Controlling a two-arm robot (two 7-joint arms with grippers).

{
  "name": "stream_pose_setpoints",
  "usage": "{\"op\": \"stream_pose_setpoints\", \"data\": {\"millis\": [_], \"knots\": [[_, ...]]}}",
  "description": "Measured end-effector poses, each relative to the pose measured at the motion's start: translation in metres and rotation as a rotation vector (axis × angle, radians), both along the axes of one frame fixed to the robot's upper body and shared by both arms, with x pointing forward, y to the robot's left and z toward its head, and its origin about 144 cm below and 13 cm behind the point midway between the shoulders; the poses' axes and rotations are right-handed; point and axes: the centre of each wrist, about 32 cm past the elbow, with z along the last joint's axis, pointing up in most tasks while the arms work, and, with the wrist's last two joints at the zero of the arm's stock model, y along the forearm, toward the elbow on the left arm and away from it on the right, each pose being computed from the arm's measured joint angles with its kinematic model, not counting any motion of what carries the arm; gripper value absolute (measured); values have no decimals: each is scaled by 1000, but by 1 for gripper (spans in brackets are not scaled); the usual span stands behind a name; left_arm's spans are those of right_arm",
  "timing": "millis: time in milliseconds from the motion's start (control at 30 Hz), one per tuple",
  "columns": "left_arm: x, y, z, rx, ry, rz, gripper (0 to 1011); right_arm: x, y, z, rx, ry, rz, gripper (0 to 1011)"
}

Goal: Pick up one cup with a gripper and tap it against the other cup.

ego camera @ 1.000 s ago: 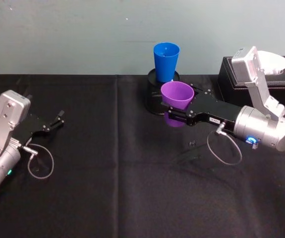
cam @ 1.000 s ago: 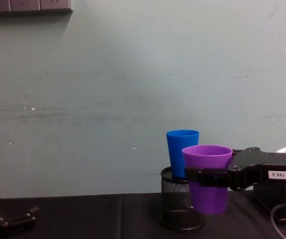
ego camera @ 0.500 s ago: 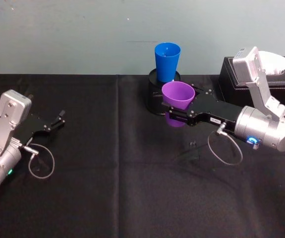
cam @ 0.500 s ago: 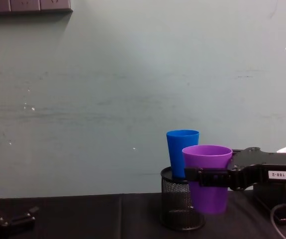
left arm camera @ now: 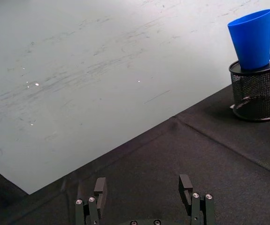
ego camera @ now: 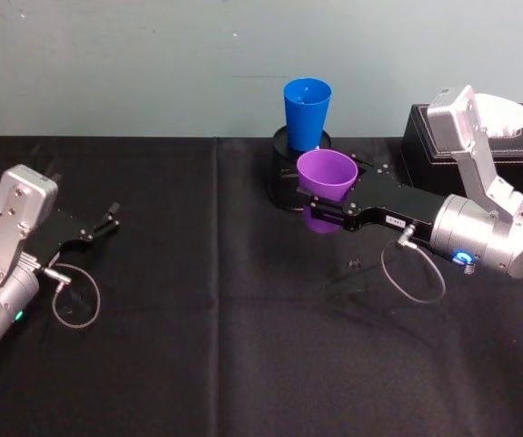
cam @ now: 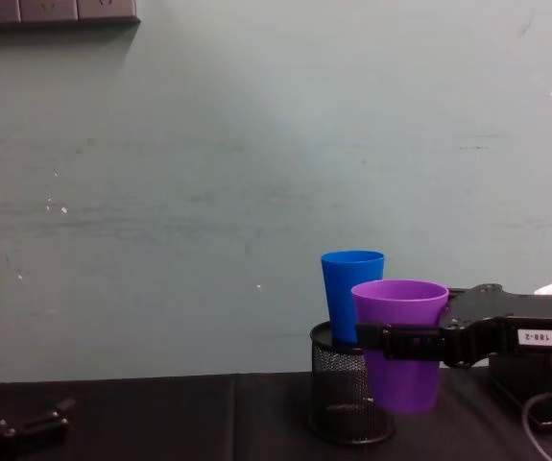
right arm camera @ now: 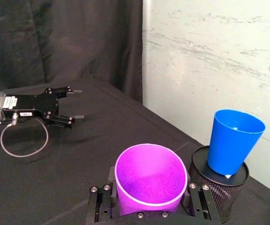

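Almost nothing has moved since the earlier frames: the right gripper [ego camera: 323, 208] stays at the same place and still clamps the purple cup [ego camera: 326, 173] between its two fingers, around the middle of the cup's wall. The cup is upright with its open mouth up, and it hangs a little above the black tablecloth [ego camera: 225, 346]. Just beyond the gripper's fingertips stands the black mesh pen holder [cam: 338, 399], and the blue cup [ego camera: 306, 114] sits upright on top of it, its rim higher than the purple rim. In the right wrist view a small gap shows between the two cups, so they are near but not touching. The left gripper [ego camera: 111, 219] rests low over the cloth, well apart from both cups, with its fingers spread and holding nothing.
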Motion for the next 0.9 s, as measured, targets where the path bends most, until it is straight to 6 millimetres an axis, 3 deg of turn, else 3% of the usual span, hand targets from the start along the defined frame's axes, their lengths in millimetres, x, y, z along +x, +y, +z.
{"op": "stream_pose_setpoints", "data": {"millis": [900], "knots": [[0,0,0,0,0,0,1005,0,0,0,0,0,0,747]]}}
